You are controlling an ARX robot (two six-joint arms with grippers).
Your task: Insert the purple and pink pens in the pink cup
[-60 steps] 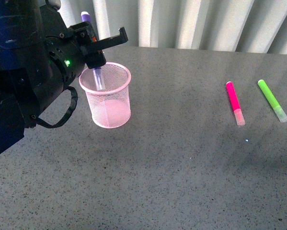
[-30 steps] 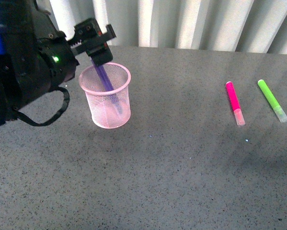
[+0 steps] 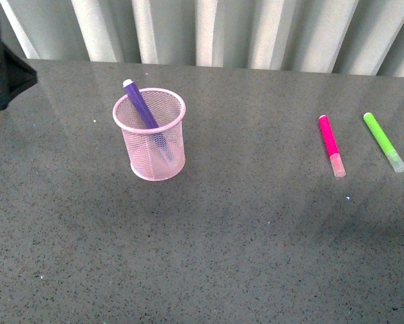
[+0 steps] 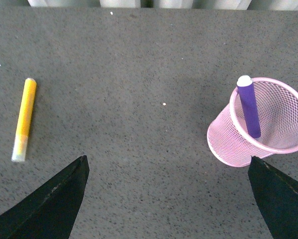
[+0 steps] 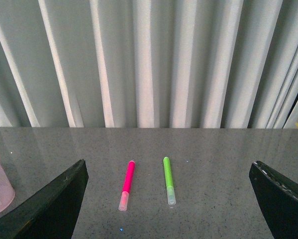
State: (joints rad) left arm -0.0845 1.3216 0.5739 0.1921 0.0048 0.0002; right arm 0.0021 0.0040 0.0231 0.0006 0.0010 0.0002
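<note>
The pink cup (image 3: 150,145) stands upright on the grey table, left of centre. Inside it the purple pen (image 3: 139,101) leans, its white end poking above the rim. The pink pen (image 3: 330,144) lies flat far to the right, clear cap toward me. In the left wrist view my left gripper (image 4: 167,159) is open and empty above bare table, with the cup (image 4: 228,144) and purple pen (image 4: 248,107) off to one side. My right gripper (image 5: 168,164) is open and empty, held back from the pink pen (image 5: 127,184).
A lime green marker (image 3: 384,142) lies just right of the pink pen. A yellow marker (image 4: 24,119) lies on the table, seen whole only in the left wrist view. Part of my left arm (image 3: 3,67) shows at the far left edge. A pleated curtain backs the table.
My left gripper let go of the purple pen, which dropped into the cup and leans there. The left arm has pulled back to the left, almost out of the front view.
</note>
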